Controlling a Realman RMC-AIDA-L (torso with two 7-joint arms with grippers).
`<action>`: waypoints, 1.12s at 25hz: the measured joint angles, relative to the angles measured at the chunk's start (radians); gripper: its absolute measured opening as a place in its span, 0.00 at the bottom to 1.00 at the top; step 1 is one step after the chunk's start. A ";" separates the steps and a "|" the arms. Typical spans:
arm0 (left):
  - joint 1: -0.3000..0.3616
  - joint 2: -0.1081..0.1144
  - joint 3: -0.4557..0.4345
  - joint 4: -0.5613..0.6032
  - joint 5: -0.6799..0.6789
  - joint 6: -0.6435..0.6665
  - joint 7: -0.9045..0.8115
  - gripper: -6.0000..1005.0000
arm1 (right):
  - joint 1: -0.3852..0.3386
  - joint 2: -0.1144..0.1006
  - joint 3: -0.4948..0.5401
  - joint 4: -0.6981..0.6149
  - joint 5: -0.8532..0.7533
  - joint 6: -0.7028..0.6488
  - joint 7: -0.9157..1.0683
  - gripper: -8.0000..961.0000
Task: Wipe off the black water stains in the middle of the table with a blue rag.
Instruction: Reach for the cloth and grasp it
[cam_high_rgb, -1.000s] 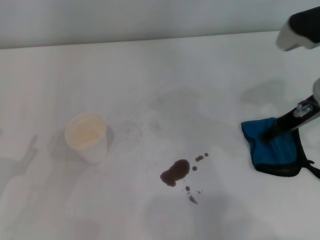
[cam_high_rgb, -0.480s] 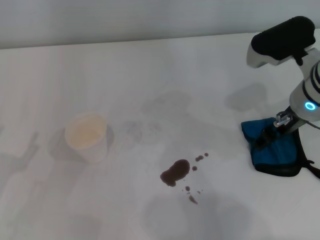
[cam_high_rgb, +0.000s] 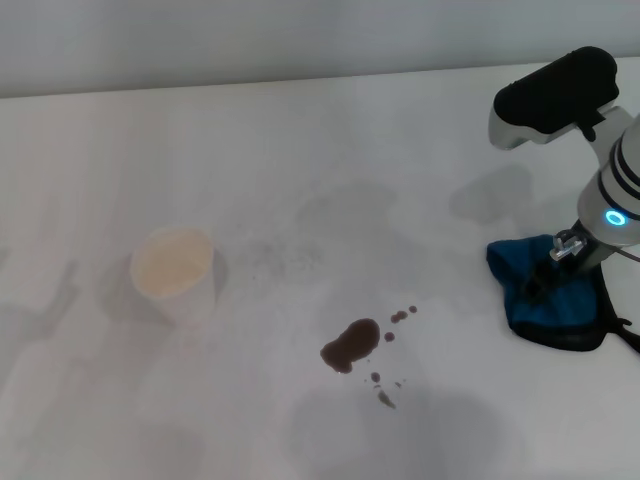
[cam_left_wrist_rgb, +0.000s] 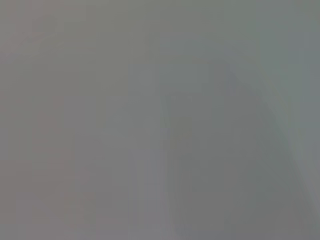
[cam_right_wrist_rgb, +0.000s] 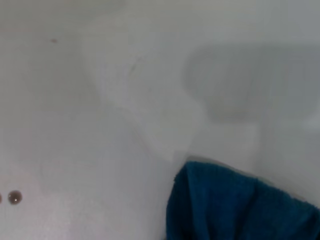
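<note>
At right of centre in my head view, the blue rag (cam_high_rgb: 545, 297) lies bunched on the table (cam_high_rgb: 300, 170), black edging showing. The black water stains (cam_high_rgb: 351, 343) sit lower centre, well apart. My right gripper (cam_high_rgb: 540, 283) reaches down onto the rag; I cannot tell its grip.

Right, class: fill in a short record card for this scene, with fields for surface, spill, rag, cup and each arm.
surface: white table
spill: dark stains, mid-table, unwiped
rag: blue rag, bunched at the robot's right, apart from the stains
cup: white cup, upright, left of the stains
right arm: right gripper down on the rag
left arm: not visible
</note>
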 joint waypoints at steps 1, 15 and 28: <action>-0.001 0.000 0.000 0.000 -0.002 -0.001 0.000 0.88 | 0.001 0.000 -0.002 0.000 0.000 0.000 0.000 0.73; -0.002 0.000 0.000 0.000 -0.010 -0.001 0.000 0.88 | 0.014 0.001 -0.067 0.005 -0.002 0.002 0.007 0.58; -0.003 0.000 0.000 0.000 -0.010 -0.003 0.000 0.88 | 0.024 0.001 -0.077 -0.003 -0.003 0.010 0.009 0.43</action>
